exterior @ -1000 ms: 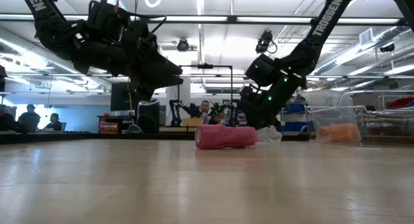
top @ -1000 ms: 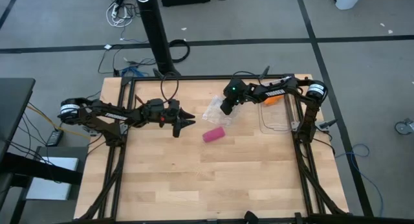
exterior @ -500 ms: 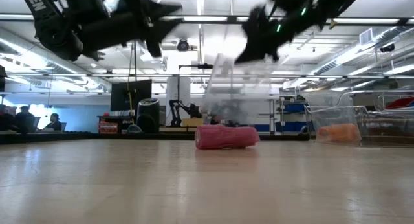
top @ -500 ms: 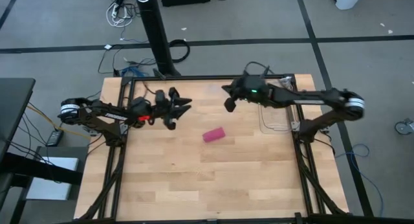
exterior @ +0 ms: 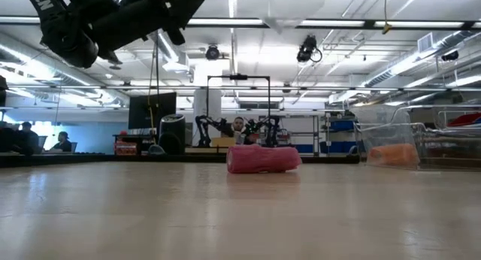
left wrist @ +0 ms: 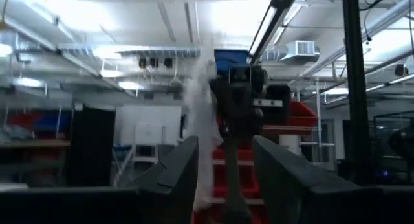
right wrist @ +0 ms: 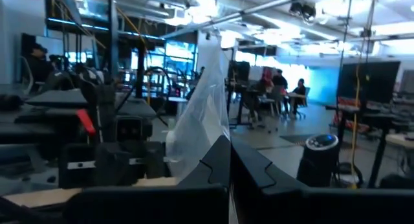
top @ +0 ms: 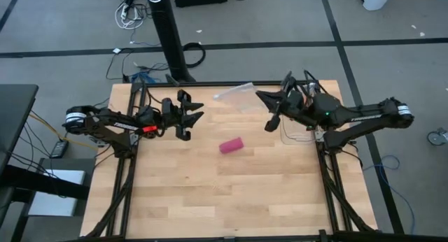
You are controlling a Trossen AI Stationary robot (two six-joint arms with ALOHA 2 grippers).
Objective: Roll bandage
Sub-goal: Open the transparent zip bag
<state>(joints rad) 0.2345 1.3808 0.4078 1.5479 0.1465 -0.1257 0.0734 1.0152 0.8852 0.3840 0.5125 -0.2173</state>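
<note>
The rolled magenta-pink fabric bandage (top: 231,145) lies alone mid-worktop (top: 210,193), while the raised right gripper (top: 268,110), fingers pinched together on a clear plastic bag (top: 234,95), hangs beside a clear plastic bin (exterior: 391,146) holding an orange roll (exterior: 389,154), and the left gripper (top: 190,118) hovers spread apart.

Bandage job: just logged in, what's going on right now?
The bandage lies rolled up mid-table, with neither gripper on it. The right gripper is raised off the table, pinching a clear plastic bag. The left gripper hovers open on the left side. An orange roll sits in a clear bin at the right edge.
</note>
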